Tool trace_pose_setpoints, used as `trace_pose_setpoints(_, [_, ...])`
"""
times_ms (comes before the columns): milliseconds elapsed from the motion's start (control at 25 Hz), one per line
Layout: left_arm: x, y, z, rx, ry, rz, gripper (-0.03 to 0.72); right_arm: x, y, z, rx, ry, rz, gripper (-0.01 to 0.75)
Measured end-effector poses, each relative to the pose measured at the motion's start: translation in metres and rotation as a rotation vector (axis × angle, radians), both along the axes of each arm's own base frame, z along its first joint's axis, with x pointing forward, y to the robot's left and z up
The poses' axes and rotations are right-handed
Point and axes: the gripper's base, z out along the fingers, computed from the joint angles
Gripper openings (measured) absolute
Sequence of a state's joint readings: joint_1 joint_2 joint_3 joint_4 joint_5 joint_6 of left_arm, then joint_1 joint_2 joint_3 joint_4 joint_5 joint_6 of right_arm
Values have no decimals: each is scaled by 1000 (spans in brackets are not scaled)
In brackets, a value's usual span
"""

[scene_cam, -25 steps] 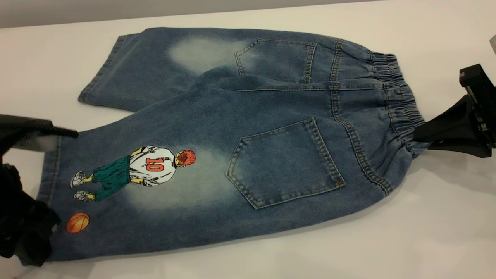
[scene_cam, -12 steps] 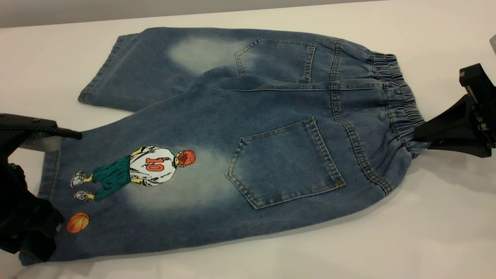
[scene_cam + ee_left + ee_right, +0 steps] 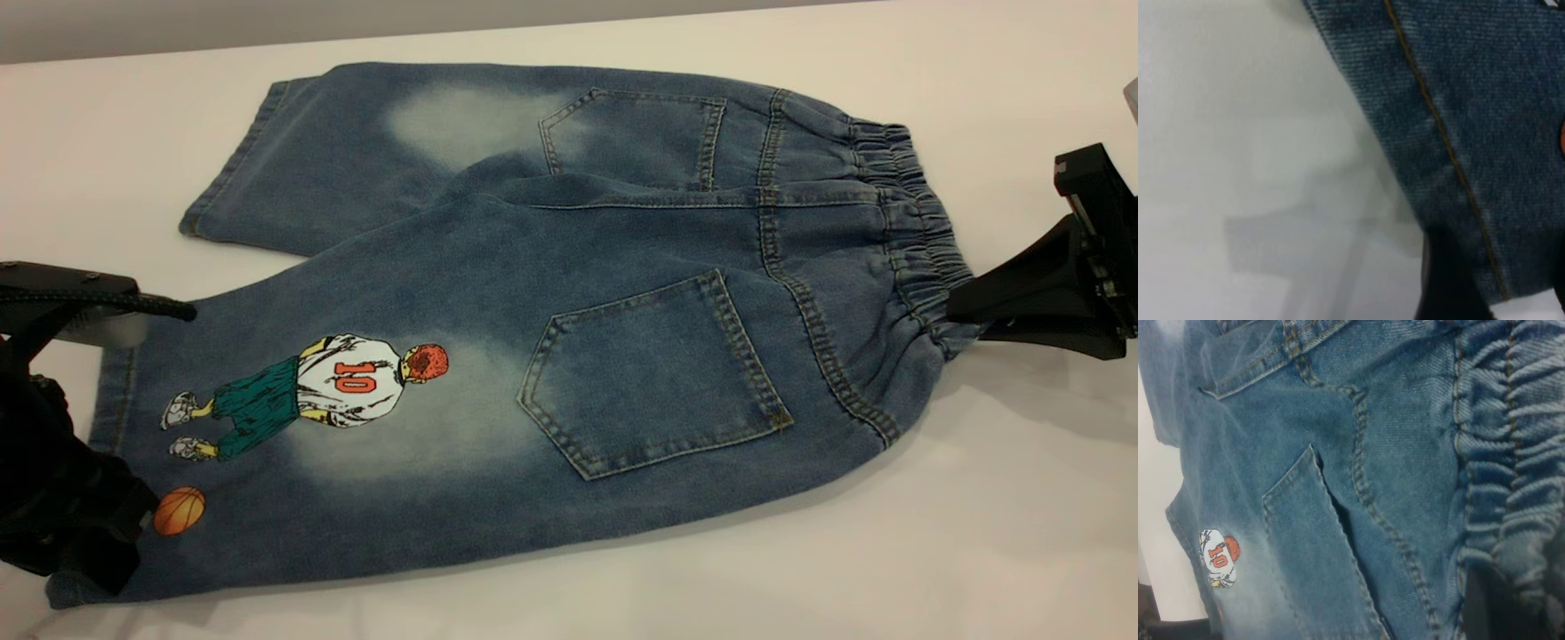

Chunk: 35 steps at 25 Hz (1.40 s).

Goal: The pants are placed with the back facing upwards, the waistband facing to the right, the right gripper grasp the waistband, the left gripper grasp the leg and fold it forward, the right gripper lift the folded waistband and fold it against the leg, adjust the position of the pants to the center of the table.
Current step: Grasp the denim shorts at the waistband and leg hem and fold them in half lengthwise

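The blue denim pants [image 3: 551, 293] lie back up on the white table [image 3: 978, 516], with the gathered waistband [image 3: 916, 240] to the right. The leg [image 3: 293, 427] with the printed player numbered 10 [image 3: 351, 378] and the orange basketball [image 3: 178, 510] is the near one, ending at the left. My left gripper [image 3: 156, 418] stands open at that leg's hem [image 3: 1451, 167], one finger [image 3: 133, 302] close to the near corner, the other by the basketball. My right gripper [image 3: 958, 316] is shut on the near end of the waistband [image 3: 1518, 453], which bunches there.
The plain far leg [image 3: 338, 151] lies flat toward the back left, partly under the near leg. Bare tabletop runs along the front and to the right of the pants. The table's far edge [image 3: 178, 49] meets a grey wall.
My left gripper has slid a little to the right, farther over the printed leg's hem. The right gripper and the pants have stayed put.
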<state>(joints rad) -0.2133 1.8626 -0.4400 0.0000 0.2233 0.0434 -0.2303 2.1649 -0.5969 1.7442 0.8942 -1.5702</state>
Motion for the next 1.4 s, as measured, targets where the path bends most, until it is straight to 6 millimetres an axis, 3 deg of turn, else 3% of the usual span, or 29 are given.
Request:
trace_pose_setpoints(320, [0,0,0,0,0,0,333,0,0,0,2,-1,0,27])
trace_pose_setpoints(680, [-1,0,0,3,15,0,88,0,0,0,5,-2,0,27])
trace_pose_setpoints(800, [-1,0,0,3,16,5,37,0,0,0,6,-2,1,27])
trace_pose_setpoints(1200, [1,0,0,-2,-5,31,31,0,0,1,8,-4,1,28])
trace_pose_setpoints(1400, [6,-1,14,-18,-78,31,31,1,0,3,6,-14,2,27])
